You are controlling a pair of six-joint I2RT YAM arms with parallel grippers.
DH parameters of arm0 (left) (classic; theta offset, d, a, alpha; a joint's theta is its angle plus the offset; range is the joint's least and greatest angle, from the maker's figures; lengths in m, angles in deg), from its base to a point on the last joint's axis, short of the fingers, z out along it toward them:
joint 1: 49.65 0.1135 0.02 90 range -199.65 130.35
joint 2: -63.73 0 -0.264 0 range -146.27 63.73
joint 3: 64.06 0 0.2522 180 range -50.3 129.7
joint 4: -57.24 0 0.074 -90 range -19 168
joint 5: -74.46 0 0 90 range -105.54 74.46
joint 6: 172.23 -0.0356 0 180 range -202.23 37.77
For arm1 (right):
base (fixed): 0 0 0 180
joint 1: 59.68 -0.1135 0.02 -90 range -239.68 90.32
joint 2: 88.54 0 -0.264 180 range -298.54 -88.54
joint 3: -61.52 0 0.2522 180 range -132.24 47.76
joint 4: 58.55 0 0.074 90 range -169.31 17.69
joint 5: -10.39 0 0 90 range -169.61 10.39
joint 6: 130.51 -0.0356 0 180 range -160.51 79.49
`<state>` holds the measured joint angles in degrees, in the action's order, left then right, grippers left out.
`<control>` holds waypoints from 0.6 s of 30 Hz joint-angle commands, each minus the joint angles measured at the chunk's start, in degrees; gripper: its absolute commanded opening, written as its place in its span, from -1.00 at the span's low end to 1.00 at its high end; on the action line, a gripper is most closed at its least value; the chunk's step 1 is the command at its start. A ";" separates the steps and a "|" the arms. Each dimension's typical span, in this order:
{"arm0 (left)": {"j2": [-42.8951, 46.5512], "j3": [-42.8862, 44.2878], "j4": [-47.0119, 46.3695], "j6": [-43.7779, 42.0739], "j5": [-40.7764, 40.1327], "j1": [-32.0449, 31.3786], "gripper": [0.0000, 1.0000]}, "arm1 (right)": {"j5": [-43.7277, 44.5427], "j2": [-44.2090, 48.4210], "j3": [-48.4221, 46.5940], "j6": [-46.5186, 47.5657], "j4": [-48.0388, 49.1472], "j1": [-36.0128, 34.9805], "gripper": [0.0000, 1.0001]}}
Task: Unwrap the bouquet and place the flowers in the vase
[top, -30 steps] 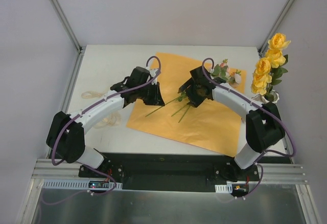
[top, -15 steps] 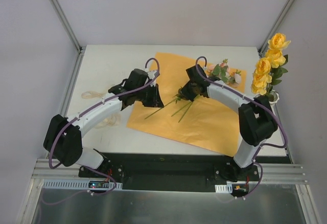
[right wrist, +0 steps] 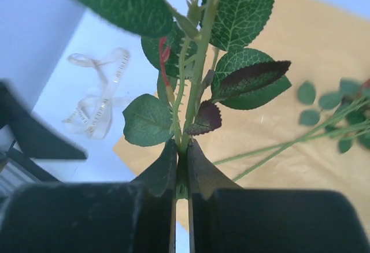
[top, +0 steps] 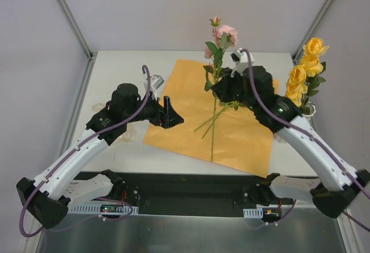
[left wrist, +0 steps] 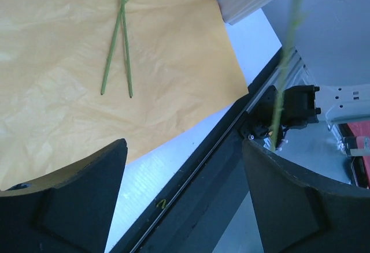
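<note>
1. The pink rose stem (top: 213, 120) is lifted upright over the middle of the orange sheet (top: 243, 140). In the top view its long axis runs near to far. The cut end points toward the arm bases, and two or three open pink blooms with one small bud above them sit at the far end.
2. The right gripper (top: 221, 93) is clamped on this stem just below the leaves. Its wrist view shows the fingers (right wrist: 156, 175) pinched tight on the green stalk.
3. Two loose green stems (top: 203, 125) lie flat on the sheet side by side. They slant with their cut ends toward the near left, and their tops are hidden behind the right gripper.
4. The yellow roses (top: 300, 77) stand blooms-up in the one white vase (top: 310, 110) at the table's right edge. There are four or five blooms, and the exact count cannot be told.
5. The left gripper (top: 167, 113) hangs over the sheet's left edge with its jaws spread wide and nothing between them.
6. One cream ribbon (right wrist: 98, 100) lies on the white table (top: 115, 74), left of the sheet.
</note>
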<state>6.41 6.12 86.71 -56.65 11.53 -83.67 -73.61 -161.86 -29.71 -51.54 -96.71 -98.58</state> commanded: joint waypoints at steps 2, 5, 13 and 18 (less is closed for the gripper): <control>-0.69 0.79 0.82 -2.38 0.88 0.53 0.59 | 3.93 19.59 0.21 29.00 -0.21 -1.89 -0.99; -1.48 0.35 0.73 -2.29 0.88 0.53 0.59 | 6.73 32.23 1.97 34.39 0.85 -1.80 -0.99; -1.13 -0.53 0.47 -3.08 1.23 0.53 0.59 | 41.17 39.92 -1.71 49.13 8.22 -1.89 -0.99; -0.51 -1.40 0.56 -3.35 1.14 0.62 0.58 | 48.66 36.85 -2.59 63.12 19.98 -1.80 -0.99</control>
<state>4.40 5.88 87.76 -58.79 11.51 -83.67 -37.48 -120.55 -31.57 -3.52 -88.01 -100.52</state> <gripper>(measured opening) 0.795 0.053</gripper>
